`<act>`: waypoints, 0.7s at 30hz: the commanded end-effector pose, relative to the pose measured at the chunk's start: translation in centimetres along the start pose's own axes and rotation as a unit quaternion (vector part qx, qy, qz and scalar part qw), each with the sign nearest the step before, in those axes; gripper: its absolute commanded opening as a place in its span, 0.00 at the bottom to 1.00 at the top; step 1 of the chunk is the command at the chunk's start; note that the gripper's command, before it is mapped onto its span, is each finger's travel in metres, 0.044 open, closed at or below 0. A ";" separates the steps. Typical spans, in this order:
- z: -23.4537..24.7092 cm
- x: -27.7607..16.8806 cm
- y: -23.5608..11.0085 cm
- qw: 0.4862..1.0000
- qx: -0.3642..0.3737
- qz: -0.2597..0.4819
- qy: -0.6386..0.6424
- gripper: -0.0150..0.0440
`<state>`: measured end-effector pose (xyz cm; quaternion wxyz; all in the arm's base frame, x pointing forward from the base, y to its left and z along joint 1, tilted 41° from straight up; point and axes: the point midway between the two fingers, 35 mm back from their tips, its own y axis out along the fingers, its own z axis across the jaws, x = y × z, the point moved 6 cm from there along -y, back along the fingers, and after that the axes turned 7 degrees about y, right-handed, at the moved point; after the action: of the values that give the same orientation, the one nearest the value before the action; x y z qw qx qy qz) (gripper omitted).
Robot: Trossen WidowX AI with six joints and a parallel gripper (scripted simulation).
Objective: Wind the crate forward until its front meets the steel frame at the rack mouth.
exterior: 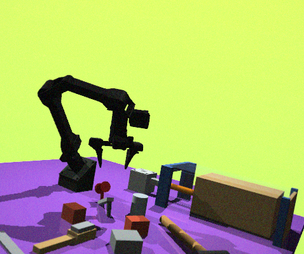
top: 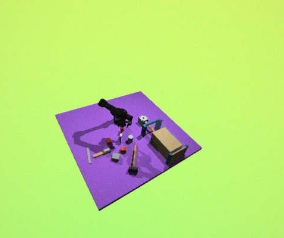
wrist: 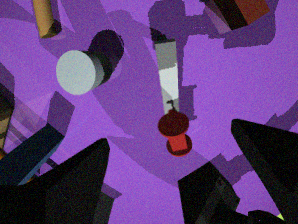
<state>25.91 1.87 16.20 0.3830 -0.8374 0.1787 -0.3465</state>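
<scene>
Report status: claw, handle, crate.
Claw open, empty, above red-knobbed handle. Handle not in winch. Crate flat, short of frame. Orange-handled tool blocking.

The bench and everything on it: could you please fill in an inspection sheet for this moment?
Surface: purple bench, shadowed.
Job's things: crate flat between blue frames; orange-handled tool lies in crate's path; red-knobbed handle lies loose.
Clutter: hammer, mallet, grey bar, cylinder, red block, orange block, grey block.
Grippers: gripper open, empty, above the handle.
Cables: nothing seen.
Surroundings: plain yellow-green.
</scene>
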 end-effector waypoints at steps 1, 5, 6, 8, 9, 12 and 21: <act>-0.4 0.0 0.3 1.000 -0.012 0.002 -0.003 1.00; -1.2 0.3 0.3 1.000 -0.013 0.002 -0.003 1.00; -1.1 0.4 0.5 1.000 -0.013 0.002 -0.003 1.00; -1.0 0.4 2.5 1.000 -0.012 0.002 -0.003 1.00; -1.0 0.4 4.1 1.000 -0.012 0.002 -0.003 1.00; -1.2 0.3 6.3 1.000 -0.013 0.001 -0.002 1.00; -1.2 0.3 9.2 1.000 -0.013 0.001 -0.003 1.00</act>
<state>25.38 -3.34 11.62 0.3777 -0.8392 0.1804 -0.3472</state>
